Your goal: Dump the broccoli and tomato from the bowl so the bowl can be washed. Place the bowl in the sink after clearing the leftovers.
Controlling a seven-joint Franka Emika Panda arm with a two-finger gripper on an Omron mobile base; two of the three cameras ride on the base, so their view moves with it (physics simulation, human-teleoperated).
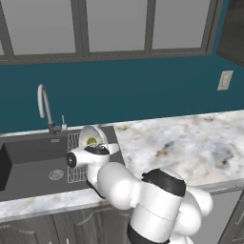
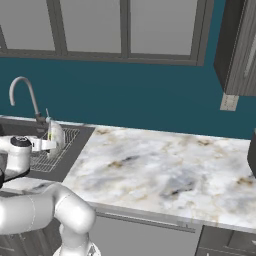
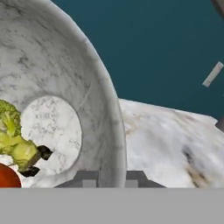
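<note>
The gripper (image 3: 111, 178) has its two dark fingers on either side of the rim of the bowl (image 3: 61, 87), one inside and one outside, pinching it. In the hand view the broccoli (image 3: 13, 138) and the tomato (image 3: 6, 177) lie together low on the bowl's inner wall, touching each other, not yet out.

From the left base view the bowl (image 1: 93, 137) is held up on edge, steeply tilted, above the wire rack (image 1: 75, 159) at the right end of the sink (image 1: 33, 162), with a spot of green showing inside it. The right base view shows the same bowl (image 2: 55, 135) nearly edge-on, just right of the faucet (image 2: 25, 97). How high it hangs over the rack is hard to judge.

The step in hand looks like the dumping itself: the bowl is tipped but both leftovers are inside. The next move probably calls for more tilt until they roll out, then lowering the emptied bowl into the basin.
</note>
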